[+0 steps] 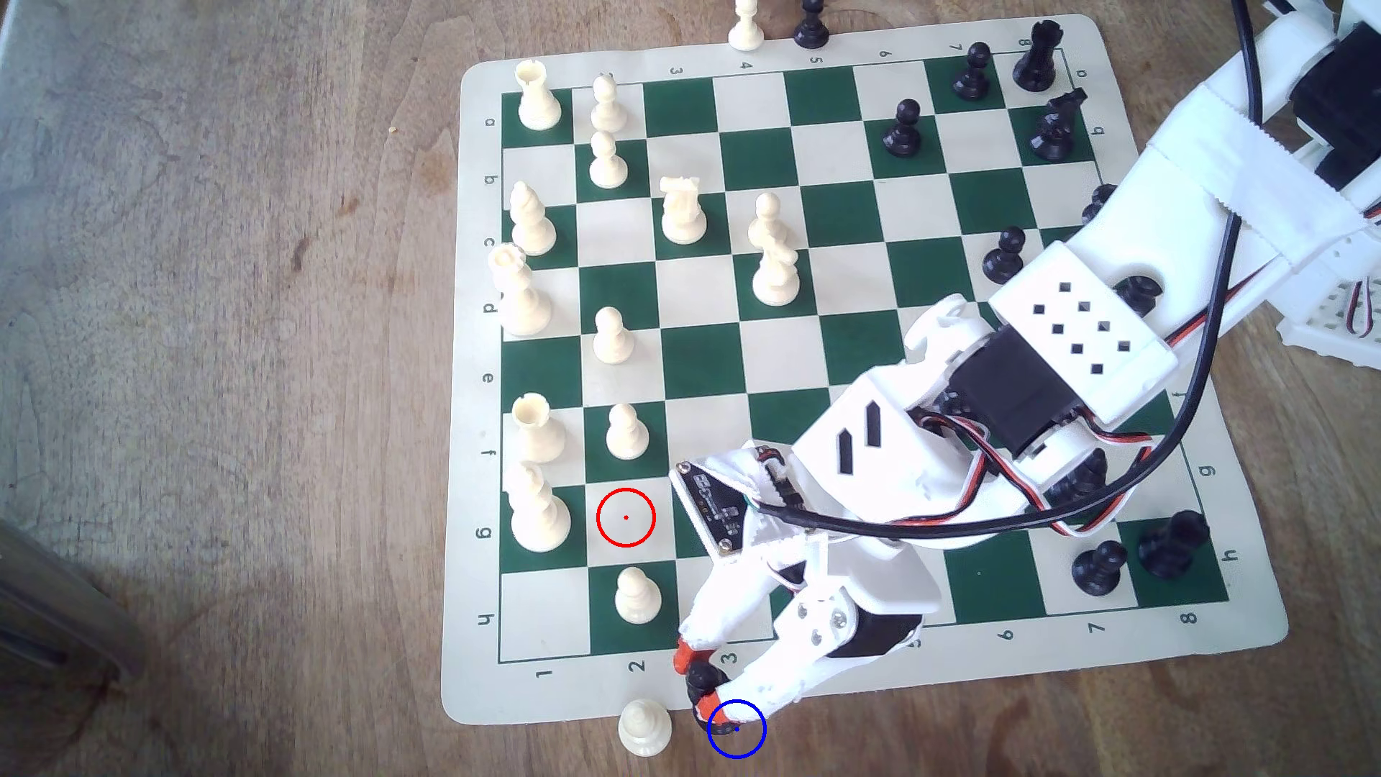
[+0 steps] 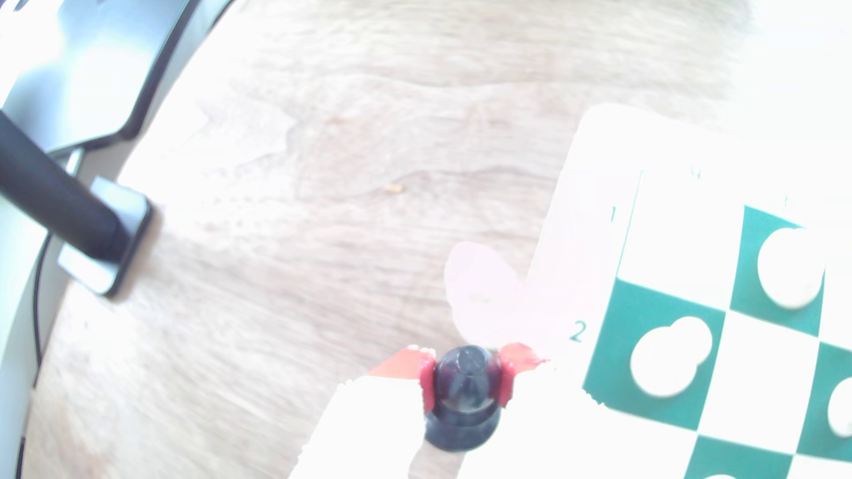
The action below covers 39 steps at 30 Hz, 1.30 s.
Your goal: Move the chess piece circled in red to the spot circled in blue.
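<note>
The black chess piece (image 1: 702, 678) sits between the red-tipped fingers of my gripper (image 1: 699, 681), which is shut on it just past the board's near edge in the exterior view. Its base reaches the left rim of the blue-ringed spot (image 1: 747, 740) on bare wood. In the wrist view the chess piece (image 2: 465, 391) is seen from above, with a red pad (image 2: 426, 384) pressed to each side. The red ring (image 1: 626, 517) marks an empty light square on the board. I cannot tell whether the piece rests on the wood.
A cream piece (image 1: 645, 726) stands off the chess mat (image 1: 478, 695), close to the exterior view's left of the blue ring. A cream pawn (image 1: 637, 594) stands on the near row. A dark bar on a grey block (image 2: 106, 239) lies on the wood.
</note>
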### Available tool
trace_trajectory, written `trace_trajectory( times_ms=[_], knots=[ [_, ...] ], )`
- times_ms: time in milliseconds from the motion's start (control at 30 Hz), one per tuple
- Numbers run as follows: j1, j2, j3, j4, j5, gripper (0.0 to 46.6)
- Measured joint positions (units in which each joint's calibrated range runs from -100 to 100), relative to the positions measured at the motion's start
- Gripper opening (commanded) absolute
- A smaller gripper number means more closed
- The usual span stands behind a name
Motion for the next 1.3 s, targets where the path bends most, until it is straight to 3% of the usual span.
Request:
trace_trajectory(
  times_ms=[400,467,500,567,767,1167,1233,1300],
  knots=[
    [-1.0,2.7,0.0,-0.6,0.2,0.6],
    [-1.0,2.8,0.0,-1.0,0.0,4.6],
    [-1.0,3.0,0.0,-1.3,0.0,10.0],
    [-1.0,3.2,0.0,-1.5,0.0,13.5],
    [-1.0,3.3,0.0,0.5,-1.3,16.7],
    [-1.0,-1.0,2.3,11.6,-1.3,16.1],
    [-1.0,-3.9,5.1,12.0,-1.3,13.9],
    [-1.1,-8.0,8.2,12.0,-1.3,6.6]
  ],
)
